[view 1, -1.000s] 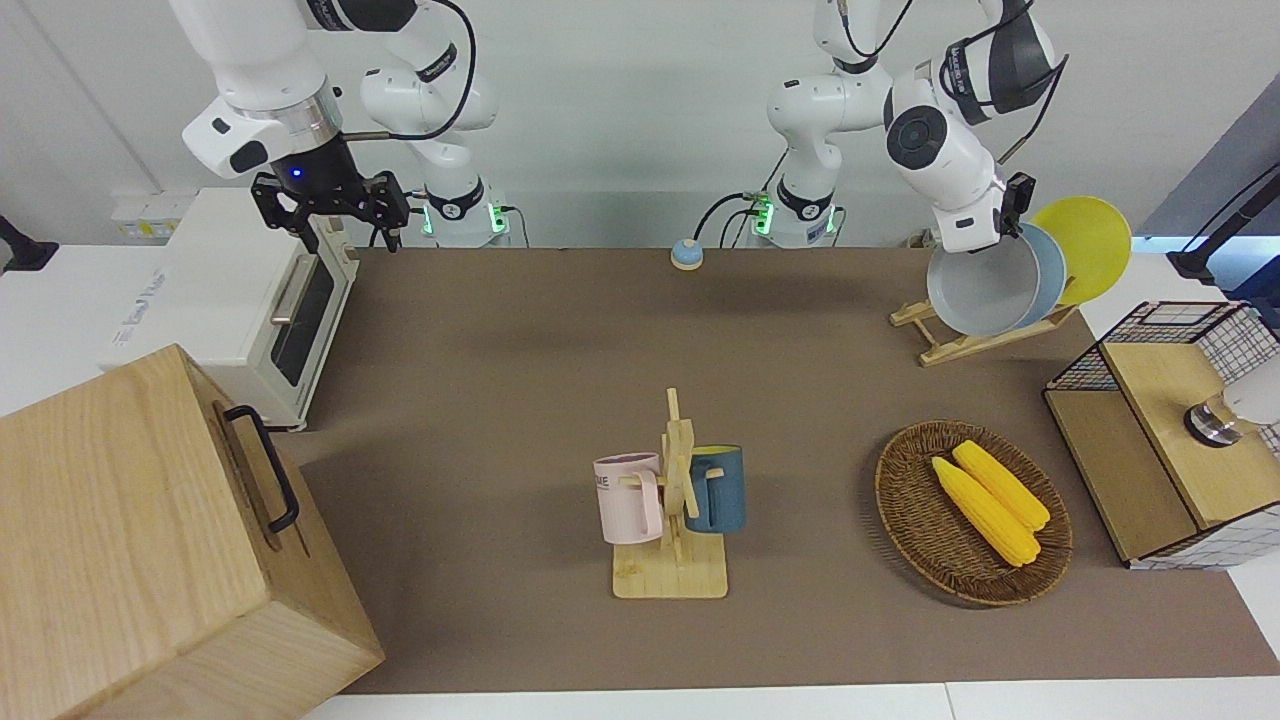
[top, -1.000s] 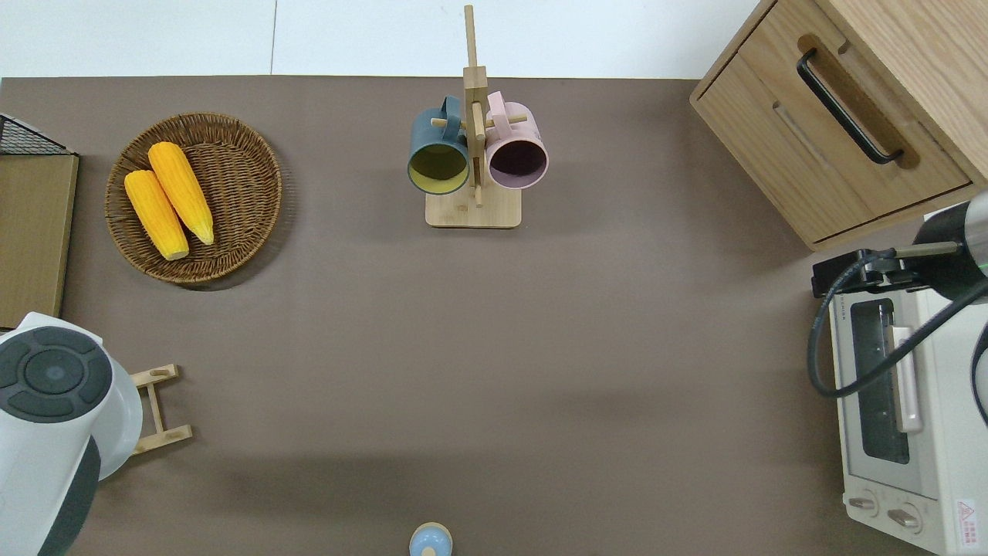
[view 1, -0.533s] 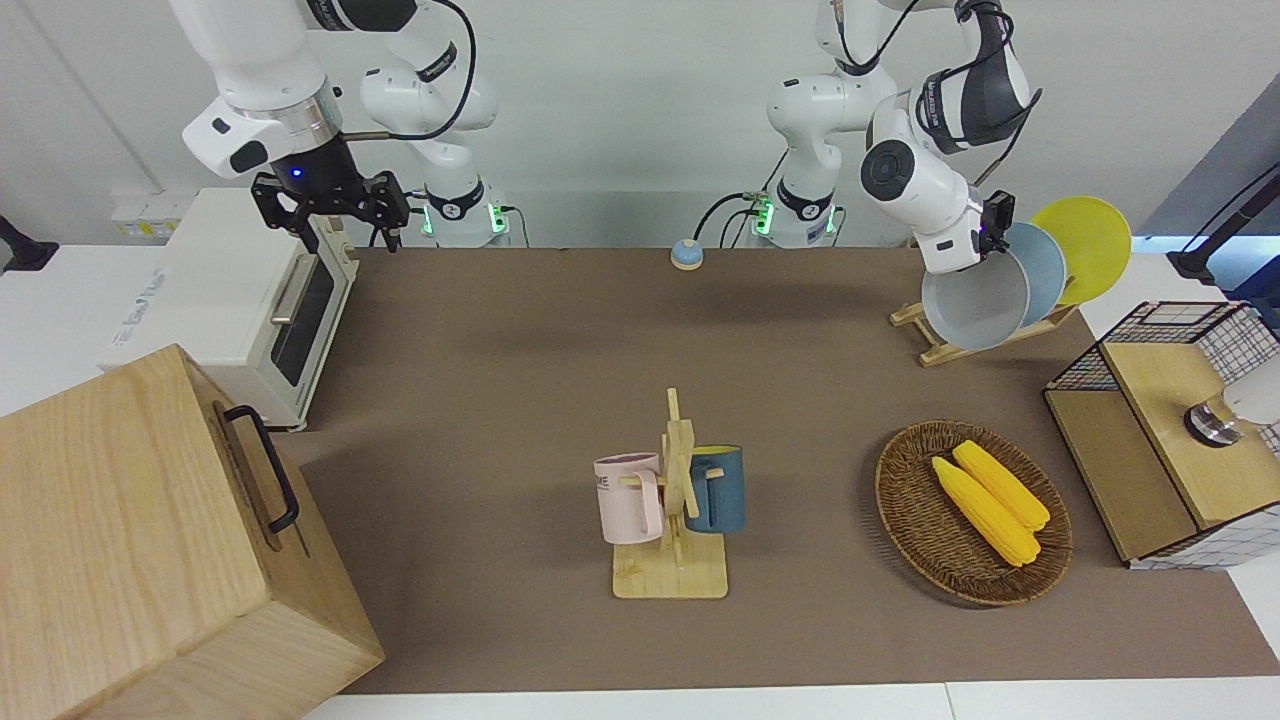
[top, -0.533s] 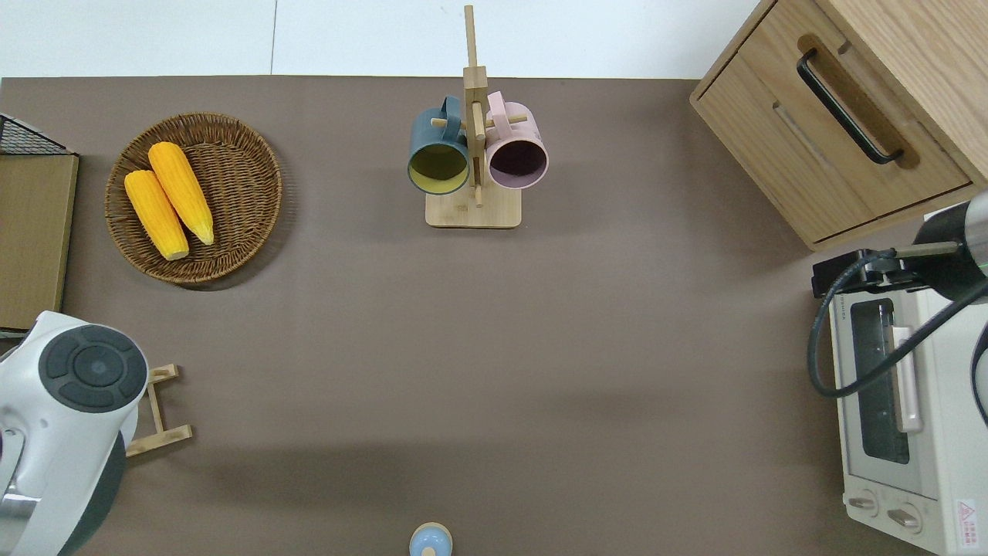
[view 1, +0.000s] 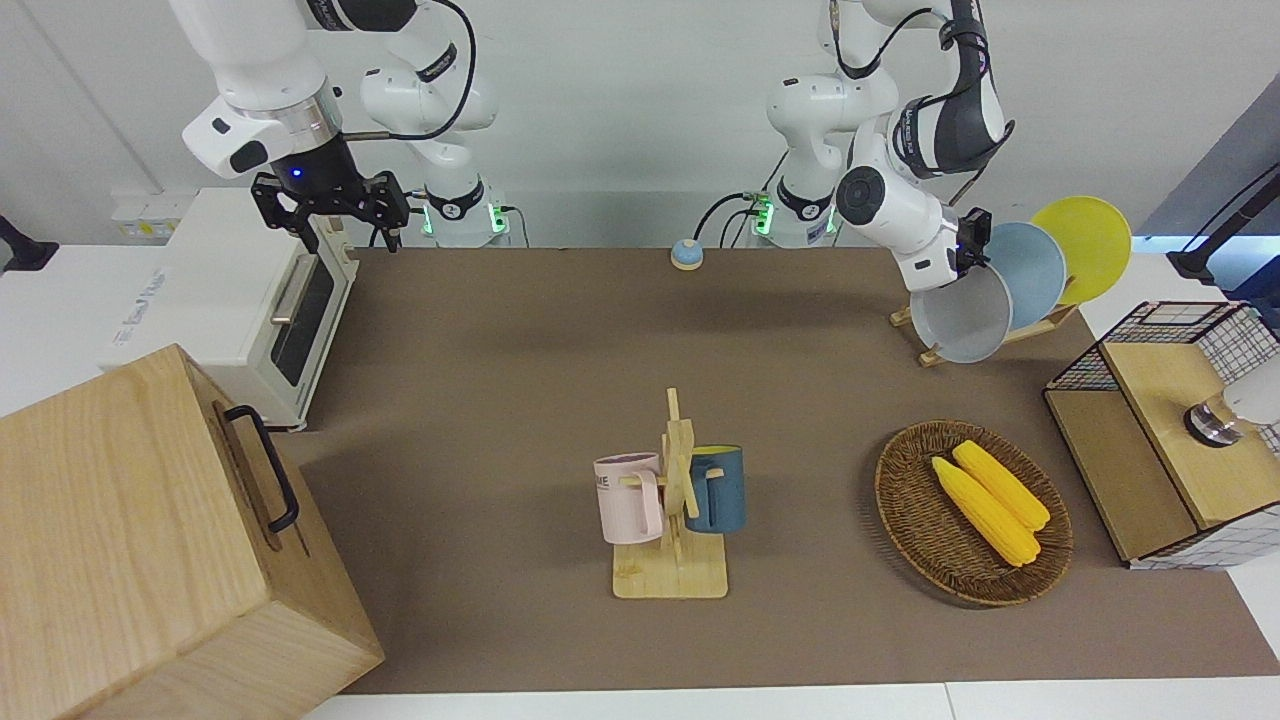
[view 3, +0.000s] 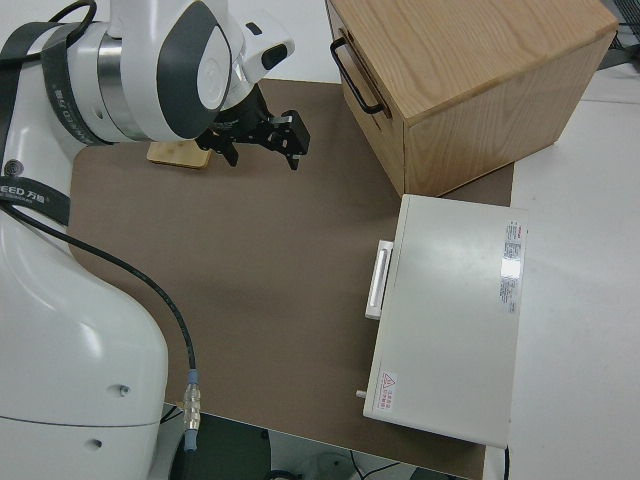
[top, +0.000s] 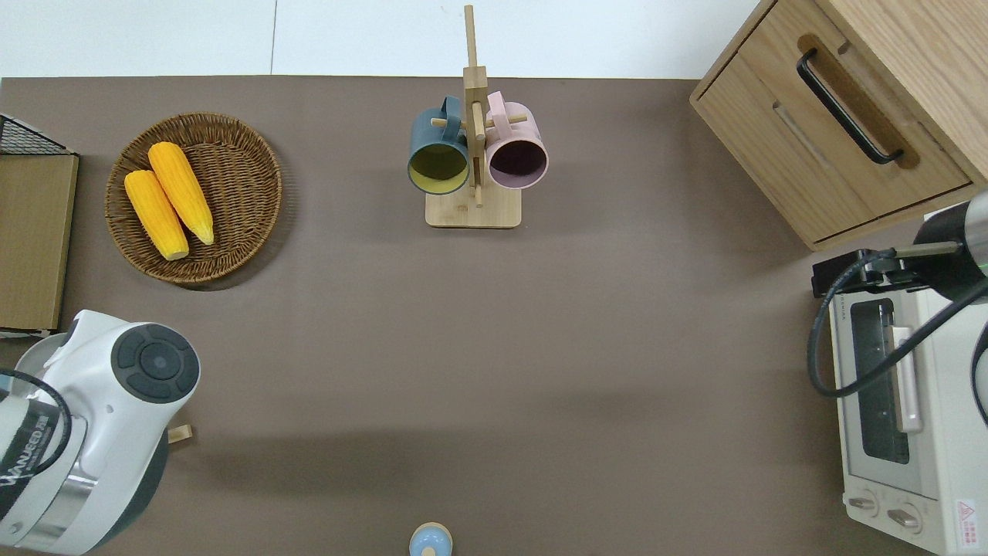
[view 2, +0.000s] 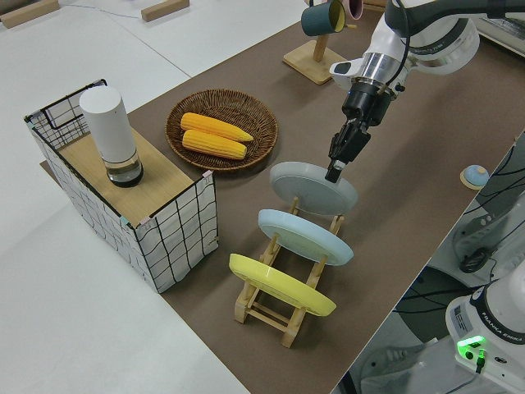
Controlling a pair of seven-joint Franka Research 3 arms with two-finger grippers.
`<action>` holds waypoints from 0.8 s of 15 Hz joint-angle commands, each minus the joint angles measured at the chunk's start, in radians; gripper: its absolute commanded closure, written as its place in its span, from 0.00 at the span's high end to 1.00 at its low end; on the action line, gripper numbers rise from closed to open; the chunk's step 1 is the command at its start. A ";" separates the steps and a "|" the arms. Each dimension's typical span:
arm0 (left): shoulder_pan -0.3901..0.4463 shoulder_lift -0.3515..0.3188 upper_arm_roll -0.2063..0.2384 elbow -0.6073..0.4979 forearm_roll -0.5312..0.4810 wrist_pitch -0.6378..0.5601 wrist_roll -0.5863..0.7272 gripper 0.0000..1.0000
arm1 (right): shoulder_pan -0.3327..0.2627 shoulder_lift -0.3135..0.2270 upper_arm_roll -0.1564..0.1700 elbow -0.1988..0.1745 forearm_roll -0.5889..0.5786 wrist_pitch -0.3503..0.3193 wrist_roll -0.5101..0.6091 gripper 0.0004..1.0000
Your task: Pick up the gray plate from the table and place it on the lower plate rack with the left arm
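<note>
The gray plate (view 1: 958,324) (view 2: 312,187) leans tilted at the low end of the lower plate rack (view 1: 906,316) (view 2: 269,309), beside the light blue plate (view 1: 1032,268) (view 2: 303,236) and the yellow plate (view 1: 1090,245) (view 2: 279,283). My left gripper (view 1: 975,250) (view 2: 335,170) is shut on the gray plate's upper rim. Whether the plate's lower edge touches the rack is hidden. In the overhead view the left arm covers plate and rack. The right gripper (view 1: 330,215) (view 3: 265,135) is parked and open.
A wicker basket (view 1: 905,510) with two corn cobs lies farther from the robots than the rack. A wire crate (view 2: 176,222) holding a white cylinder stands at the left arm's end. Mug stand (top: 472,208), toaster oven (view 1: 240,300), wooden cabinet (view 1: 130,540), small blue bell (view 1: 686,254).
The left arm has carried the gray plate down and away from the light blue plate, toward the rack's low end. The right arm has not moved.
</note>
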 commanded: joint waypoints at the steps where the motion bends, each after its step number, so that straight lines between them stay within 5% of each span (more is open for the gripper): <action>1: -0.014 0.008 0.007 -0.013 0.025 0.013 -0.028 0.10 | 0.007 0.002 -0.006 0.006 0.003 -0.001 0.004 0.98; 7: -0.014 0.008 0.007 -0.013 0.026 0.011 -0.026 0.25 | 0.007 0.000 -0.006 0.006 0.003 -0.001 0.004 0.98; 8: -0.014 0.008 0.007 -0.013 0.032 0.010 -0.026 0.50 | 0.007 0.000 -0.006 0.006 0.003 -0.001 0.004 0.98; 9: -0.014 0.008 0.007 -0.013 0.042 0.010 -0.026 1.00 | 0.007 0.000 -0.006 0.006 0.003 -0.001 0.004 0.98; 12: -0.014 0.007 0.004 -0.012 0.045 0.008 -0.023 1.00 | 0.007 0.000 -0.006 0.006 0.003 -0.002 0.004 0.98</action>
